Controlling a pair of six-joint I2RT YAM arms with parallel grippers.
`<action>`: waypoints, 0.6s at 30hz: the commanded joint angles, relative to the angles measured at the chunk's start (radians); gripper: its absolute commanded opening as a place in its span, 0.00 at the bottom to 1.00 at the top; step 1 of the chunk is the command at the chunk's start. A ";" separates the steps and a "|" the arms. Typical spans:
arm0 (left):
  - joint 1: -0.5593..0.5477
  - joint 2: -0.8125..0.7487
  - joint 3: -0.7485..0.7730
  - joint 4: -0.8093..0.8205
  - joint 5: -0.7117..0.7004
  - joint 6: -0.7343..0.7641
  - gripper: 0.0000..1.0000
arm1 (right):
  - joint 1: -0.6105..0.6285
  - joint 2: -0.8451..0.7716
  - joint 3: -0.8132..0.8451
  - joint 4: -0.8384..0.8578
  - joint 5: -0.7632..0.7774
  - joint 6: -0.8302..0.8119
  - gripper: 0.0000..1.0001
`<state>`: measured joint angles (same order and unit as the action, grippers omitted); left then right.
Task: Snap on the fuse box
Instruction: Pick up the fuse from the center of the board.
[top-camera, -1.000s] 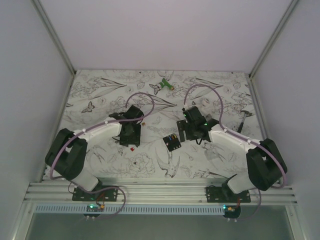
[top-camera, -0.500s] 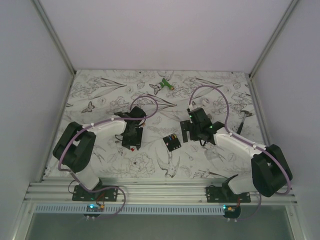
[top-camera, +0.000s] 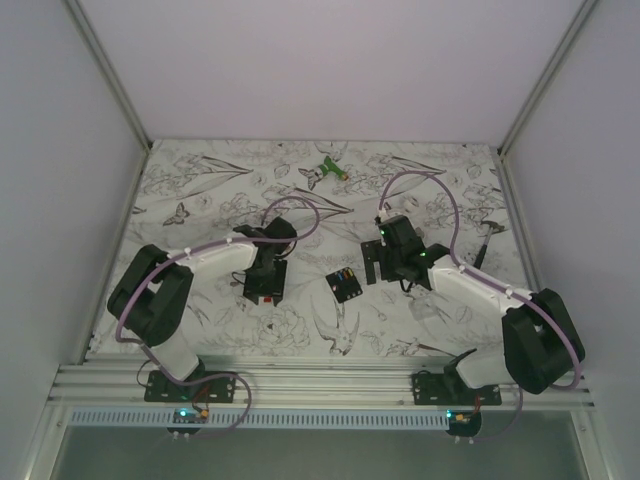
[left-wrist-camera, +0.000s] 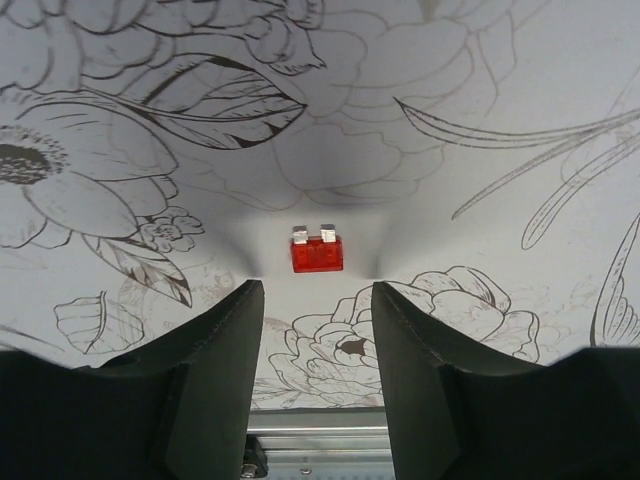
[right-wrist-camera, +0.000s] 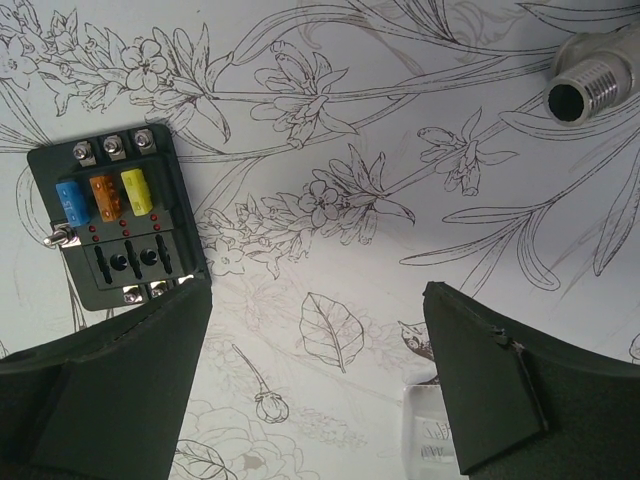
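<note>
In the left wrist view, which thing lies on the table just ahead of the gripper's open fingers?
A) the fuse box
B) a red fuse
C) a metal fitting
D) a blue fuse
B: a small red fuse with two metal blades lies on the table just beyond the left gripper, whose jaws stand open.

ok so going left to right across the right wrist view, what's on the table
fuse box → clear plastic piece → metal fitting
</note>
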<state>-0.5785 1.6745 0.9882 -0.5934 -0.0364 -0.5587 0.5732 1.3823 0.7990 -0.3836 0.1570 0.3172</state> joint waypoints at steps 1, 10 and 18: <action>-0.004 -0.021 0.041 -0.079 -0.087 -0.075 0.51 | -0.012 -0.019 -0.009 0.033 -0.002 -0.011 0.94; -0.004 0.050 0.085 -0.068 -0.092 -0.087 0.46 | -0.012 -0.046 -0.026 0.040 -0.001 -0.015 1.00; -0.004 0.077 0.085 -0.065 -0.097 -0.091 0.40 | -0.013 -0.045 -0.024 0.041 -0.001 -0.020 1.00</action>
<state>-0.5789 1.7321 1.0626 -0.6228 -0.1070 -0.6369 0.5705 1.3518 0.7723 -0.3691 0.1547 0.3065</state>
